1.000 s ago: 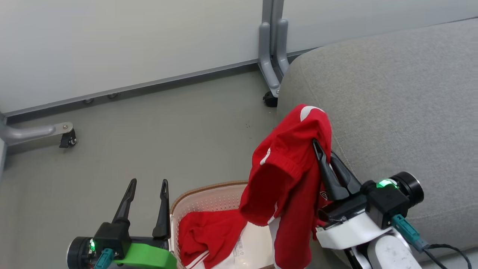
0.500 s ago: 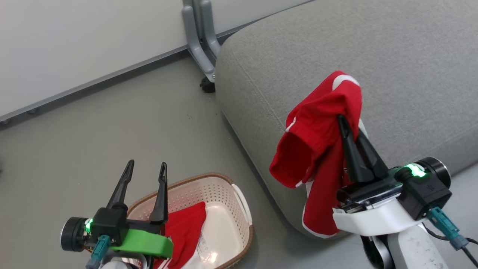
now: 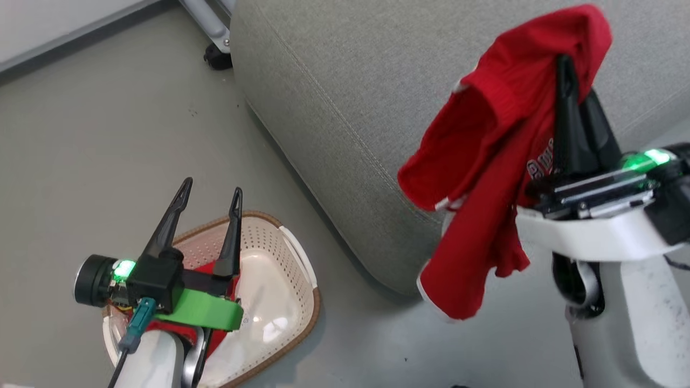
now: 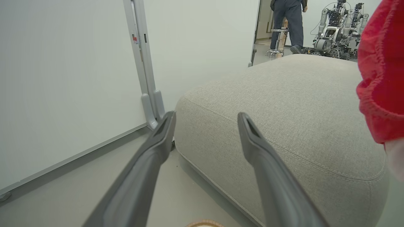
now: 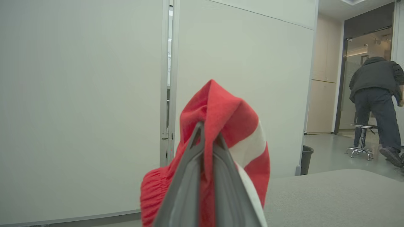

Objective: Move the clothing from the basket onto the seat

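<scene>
My right gripper [image 3: 566, 62] is shut on a red garment [image 3: 496, 161] with white trim and white lettering, which hangs high over the front edge of the light-grey seat [image 3: 350, 91]. The right wrist view has that garment [image 5: 221, 116] draped over the closed gripper [image 5: 206, 130]. On the floor at lower left stands the cream basket [image 3: 280, 280] with a brown rim, and a second red garment [image 3: 213, 275] lies in it, mostly hidden behind my left gripper [image 3: 211, 186]. That gripper hangs open above the basket, holding nothing. In the left wrist view the open gripper [image 4: 206, 118] points at the seat [image 4: 284, 104].
A pale partition wall [image 4: 63, 78] with a grey caster foot [image 3: 213, 37] stands to the left of the seat. Beyond the seat a person [image 5: 377, 101] moves by a stool [image 5: 359, 138] in a doorway, and other robots [image 4: 339, 28] stand there. Grey floor [image 3: 97, 134] surrounds the basket.
The head camera has swung right and down, so the scene slid left. My right gripper has carried the red garment higher and further over the seat. The left gripper stays open.
</scene>
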{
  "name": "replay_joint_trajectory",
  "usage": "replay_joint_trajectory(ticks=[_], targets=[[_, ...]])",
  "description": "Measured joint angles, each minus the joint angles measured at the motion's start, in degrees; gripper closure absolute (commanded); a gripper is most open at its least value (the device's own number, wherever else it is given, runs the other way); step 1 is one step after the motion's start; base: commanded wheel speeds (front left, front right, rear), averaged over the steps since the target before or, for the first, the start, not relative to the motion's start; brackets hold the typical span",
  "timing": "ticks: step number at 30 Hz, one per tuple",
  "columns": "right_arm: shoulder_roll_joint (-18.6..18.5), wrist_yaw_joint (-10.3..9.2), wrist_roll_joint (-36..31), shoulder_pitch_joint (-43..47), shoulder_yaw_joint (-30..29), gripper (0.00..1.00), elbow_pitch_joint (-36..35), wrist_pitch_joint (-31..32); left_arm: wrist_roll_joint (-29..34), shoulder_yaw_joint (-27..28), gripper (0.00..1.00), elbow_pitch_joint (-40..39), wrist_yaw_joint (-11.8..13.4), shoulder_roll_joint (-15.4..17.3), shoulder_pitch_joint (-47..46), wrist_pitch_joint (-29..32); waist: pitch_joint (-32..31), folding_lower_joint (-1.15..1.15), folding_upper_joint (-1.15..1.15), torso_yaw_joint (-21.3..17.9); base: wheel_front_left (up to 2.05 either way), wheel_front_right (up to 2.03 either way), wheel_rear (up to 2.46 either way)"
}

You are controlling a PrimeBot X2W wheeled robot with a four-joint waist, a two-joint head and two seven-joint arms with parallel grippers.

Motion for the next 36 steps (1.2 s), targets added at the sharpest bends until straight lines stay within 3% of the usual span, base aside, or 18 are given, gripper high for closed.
replay_joint_trajectory(ticks=[6, 14, 17, 26, 36], targets=[[0.0, 0.01, -2.4, -15.7, -5.3, 1.00, 3.4, 0.0, 0.2, -1.8, 0.00, -0.5, -0.8, 2.1, -4.2, 0.0, 6.5, 0.00, 0.00, 1.2, 0.00, 0.00, 0.00], [-0.1, 0.05, -10.3, -37.4, -12.7, 1.00, 13.0, 0.0, -0.6, -4.9, 0.00, -1.9, -1.2, 5.3, -9.7, 0.0, 15.5, 0.01, 0.00, 4.8, 0.00, 0.00, 0.00], [-2.1, 0.05, -10.7, -42.0, -15.3, 1.00, 17.0, 0.0, -0.9, -5.5, 0.00, -2.4, -1.2, 6.7, -11.1, 0.0, 18.6, 0.01, 0.00, 6.1, 0.00, 0.00, 0.00], [-5.8, 0.05, -13.6, -43.3, -24.8, 1.00, 30.0, 0.0, -2.4, -7.5, 0.00, -2.5, -1.3, 10.3, -13.2, 0.0, 27.4, 0.01, 0.00, 8.7, 0.00, 0.00, 0.00], [-2.8, 0.05, -14.6, -36.7, -33.6, 1.00, 40.0, 0.0, -3.1, -7.7, 0.00, -2.3, -1.2, 10.9, -13.3, 0.0, 31.9, 0.01, 0.00, 10.7, 0.00, 0.00, 0.00]])
